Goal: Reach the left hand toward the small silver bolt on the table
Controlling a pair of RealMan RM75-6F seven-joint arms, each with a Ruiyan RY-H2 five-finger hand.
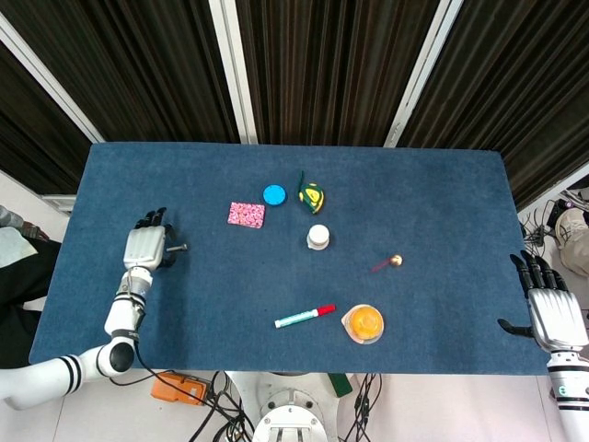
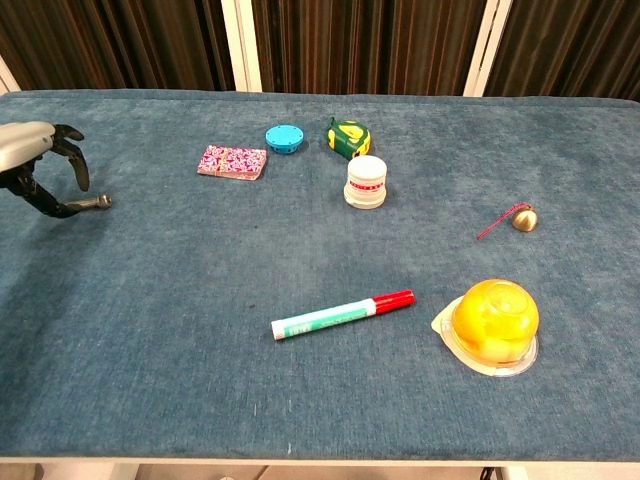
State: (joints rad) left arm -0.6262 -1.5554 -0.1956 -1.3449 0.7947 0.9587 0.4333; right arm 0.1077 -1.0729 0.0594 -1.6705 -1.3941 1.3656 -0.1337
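The small silver bolt [image 1: 178, 247] [image 2: 98, 202] lies on the blue table at the left side. My left hand [image 1: 147, 247] [image 2: 35, 158] hovers just left of it with fingers apart and curved downward. In the chest view its thumb tip reaches the bolt's left end; whether it touches cannot be told. Nothing is held in that hand. My right hand [image 1: 553, 315] stays open past the table's right front corner, far from the bolt, and is not seen in the chest view.
Mid-table are a pink patterned pad [image 1: 246, 215], a blue disc [image 1: 274, 194], a yellow-green tape measure [image 1: 313, 196] and a white jar [image 1: 317, 238]. Further front lie a green-red marker [image 1: 306, 316], an orange jelly cup [image 1: 363, 323] and a brass bell [image 1: 396, 261].
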